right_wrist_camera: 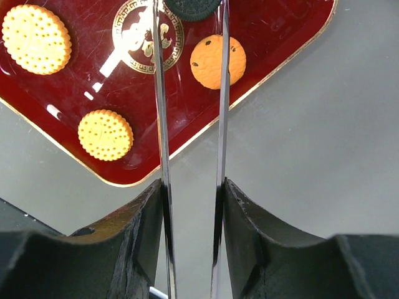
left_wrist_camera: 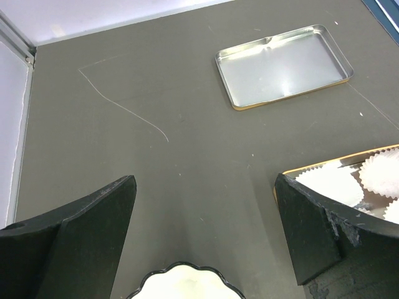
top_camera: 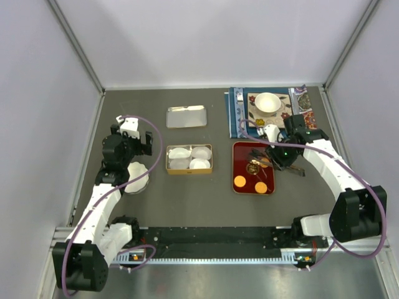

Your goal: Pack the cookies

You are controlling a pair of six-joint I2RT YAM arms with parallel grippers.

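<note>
Three orange cookies and one dark cookie lie on the red tray. My right gripper is shut on metal tongs. The tongs' two blades reach over the tray, and their tips stand either side of the dark cookie at the top edge of the view. In the top view the right gripper is at the tray's far right side, and two orange cookies show at its near end. My left gripper is open and empty above a white fluted dish.
A gold-rimmed tin with white paper cups sits in the middle, and also shows in the left wrist view. Its silver lid lies behind it. A patterned mat with a white bowl is at the back right. The white dish is left.
</note>
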